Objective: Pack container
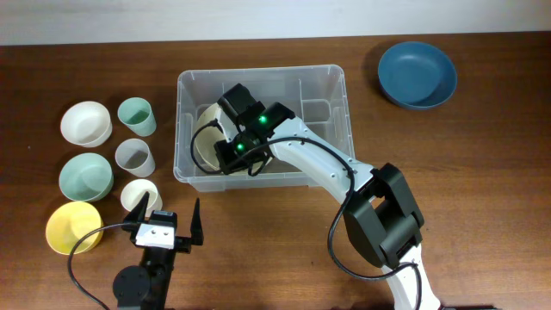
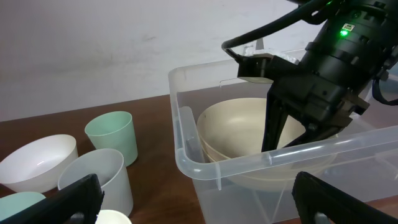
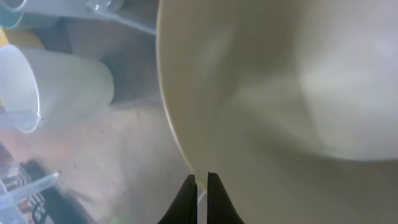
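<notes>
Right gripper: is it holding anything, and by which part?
The right gripper pinches the cream round bowl by its rim, inside the large clear plastic container. The left gripper is open, holding nothing.

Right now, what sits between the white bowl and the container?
The mint green cup stands upright between the white bowl and the container, touching neither. The overhead view shows this.

A dark blue bowl [image 1: 417, 75] sits alone at the far right of the brown wooden table [image 1: 482, 172]. On the left, a white bowl [image 1: 86, 123], a pale green bowl [image 1: 86, 176] and a yellow bowl [image 1: 73, 226] form a column. Just beside them stand three upright cups: a mint cup [image 1: 136, 115], a greyish cup [image 1: 135, 157] and a cream cup [image 1: 140, 196].
</notes>
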`<action>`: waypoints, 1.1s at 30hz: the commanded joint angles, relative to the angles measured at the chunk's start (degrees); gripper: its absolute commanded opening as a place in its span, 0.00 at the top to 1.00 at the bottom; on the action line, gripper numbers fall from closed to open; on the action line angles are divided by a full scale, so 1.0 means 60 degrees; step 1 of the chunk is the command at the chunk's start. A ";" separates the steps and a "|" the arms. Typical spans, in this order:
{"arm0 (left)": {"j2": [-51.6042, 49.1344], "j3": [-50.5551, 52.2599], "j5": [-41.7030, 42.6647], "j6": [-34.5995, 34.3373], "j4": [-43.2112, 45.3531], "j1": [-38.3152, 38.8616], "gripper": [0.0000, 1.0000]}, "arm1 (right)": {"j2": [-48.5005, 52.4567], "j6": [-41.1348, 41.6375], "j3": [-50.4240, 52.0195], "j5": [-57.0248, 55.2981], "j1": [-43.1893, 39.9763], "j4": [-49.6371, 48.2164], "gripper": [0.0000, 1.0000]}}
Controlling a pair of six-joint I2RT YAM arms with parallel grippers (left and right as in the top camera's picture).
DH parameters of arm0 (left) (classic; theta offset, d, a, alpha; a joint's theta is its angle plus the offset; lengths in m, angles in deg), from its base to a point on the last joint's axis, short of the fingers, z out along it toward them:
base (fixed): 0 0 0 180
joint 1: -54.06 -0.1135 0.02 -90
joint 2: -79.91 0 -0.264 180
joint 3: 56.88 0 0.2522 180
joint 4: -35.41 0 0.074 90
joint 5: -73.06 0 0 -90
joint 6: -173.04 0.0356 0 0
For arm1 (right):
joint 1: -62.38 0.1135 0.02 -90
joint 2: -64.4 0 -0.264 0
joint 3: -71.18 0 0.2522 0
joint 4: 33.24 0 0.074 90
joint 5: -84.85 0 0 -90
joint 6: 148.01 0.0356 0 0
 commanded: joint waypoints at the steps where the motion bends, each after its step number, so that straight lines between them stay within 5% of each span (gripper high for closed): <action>1: 0.0047 0.0029 -0.0062 -0.0084 -0.0051 -0.0051 0.01 | 0.0153 -0.0663 0.0058 0.0233 0.0025 0.0127 0.96; 33: 0.0047 0.0029 -0.0062 -0.0084 -0.0051 -0.0051 0.01 | 0.0401 -0.0692 -0.0306 -0.0350 -0.0073 0.0273 0.96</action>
